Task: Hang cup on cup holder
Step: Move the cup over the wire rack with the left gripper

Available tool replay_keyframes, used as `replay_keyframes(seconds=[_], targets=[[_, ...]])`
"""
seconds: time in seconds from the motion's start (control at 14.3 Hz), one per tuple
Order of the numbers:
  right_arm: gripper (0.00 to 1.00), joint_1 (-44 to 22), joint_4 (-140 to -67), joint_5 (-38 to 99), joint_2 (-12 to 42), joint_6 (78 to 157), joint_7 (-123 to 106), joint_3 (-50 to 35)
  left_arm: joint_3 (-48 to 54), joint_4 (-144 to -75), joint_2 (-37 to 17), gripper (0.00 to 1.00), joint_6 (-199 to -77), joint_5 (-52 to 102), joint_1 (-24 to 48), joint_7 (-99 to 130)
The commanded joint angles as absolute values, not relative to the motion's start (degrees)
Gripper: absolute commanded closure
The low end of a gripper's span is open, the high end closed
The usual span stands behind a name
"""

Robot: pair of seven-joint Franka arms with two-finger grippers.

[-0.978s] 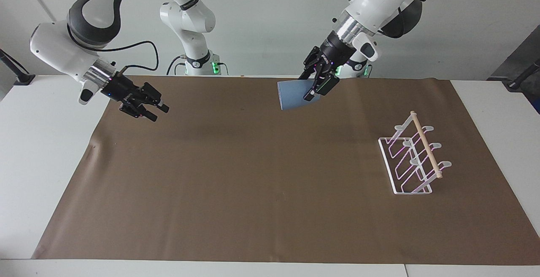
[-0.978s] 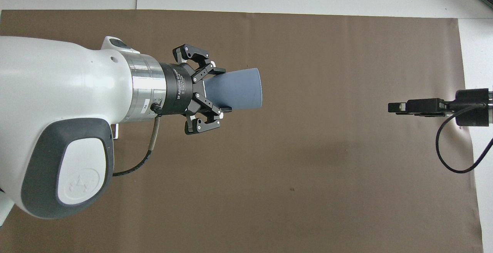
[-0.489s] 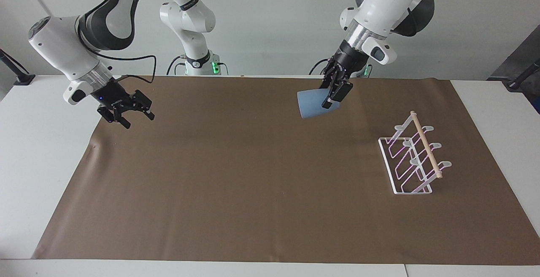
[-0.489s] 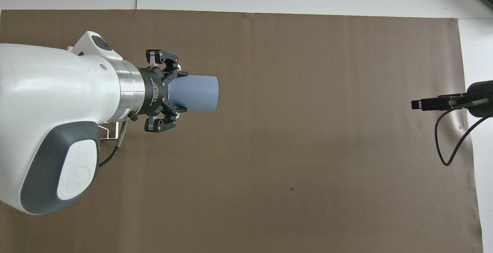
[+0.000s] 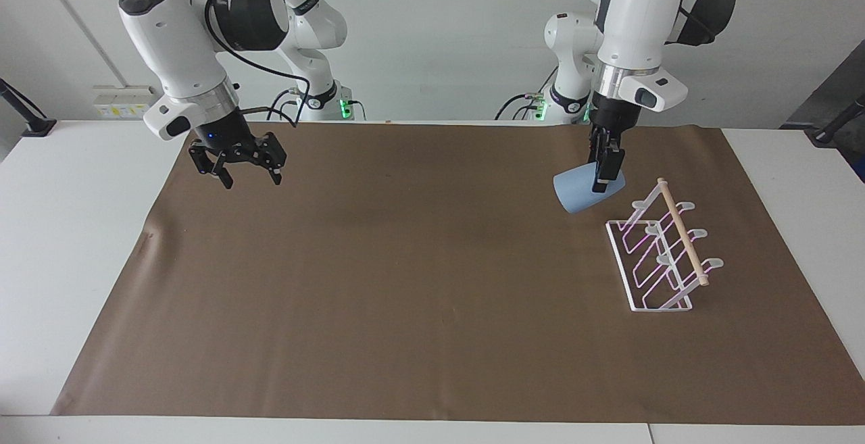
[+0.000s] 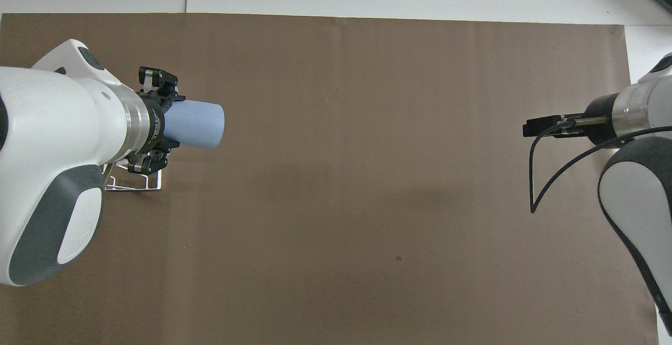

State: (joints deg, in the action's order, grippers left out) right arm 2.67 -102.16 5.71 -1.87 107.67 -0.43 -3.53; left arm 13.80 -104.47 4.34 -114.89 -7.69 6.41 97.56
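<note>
My left gripper (image 5: pixel 605 184) is shut on the base of the light-blue cup (image 5: pixel 582 195) and holds it tilted in the air. The cup's rim points toward the right arm's end of the table. The cup hangs just beside the end of the white wire cup holder (image 5: pixel 665 255) that lies nearer to the robots, without touching it. In the overhead view the left arm (image 6: pixel 172 122) and its gripper cover most of the holder; only a corner of the holder (image 6: pixel 137 183) shows. My right gripper (image 5: pixel 246 175) is open and empty above the mat's other end; it also shows in the overhead view (image 6: pixel 535 126).
A brown mat (image 5: pixel 405 295) covers most of the white table (image 5: pixel 67 241). The cup holder stands on the mat toward the left arm's end. A loose black cable (image 6: pixel 546 177) hangs from the right wrist.
My left gripper has carried the cup toward the left arm's end of the table and lower, up beside the cup holder. My right arm has swung its gripper to point downward.
</note>
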Motion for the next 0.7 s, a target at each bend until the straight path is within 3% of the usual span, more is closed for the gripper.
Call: replay_keyframes(seconds=[0.0, 0.35, 0.63], targets=[[0.0, 2.81, -94.86, 4.39, -1.67, 101.01, 2.9, -3.87, 14.15, -106.7, 6.24, 1.0, -115.84, -13.07, 5.27, 94.23], [0.0, 4.04, -88.17, 0.9, -1.58, 91.08, 2.9, -3.6, 13.97, -106.18, 4.67, 1.0, -116.72, -22.14, 2.56, 90.36], [0.0, 0.28, -84.99, -2.9, -0.7, 84.73, 2.73, 0.33, 13.97, -105.82, 2.91, 1.0, -117.16, -29.07, 1.93, 87.8]])
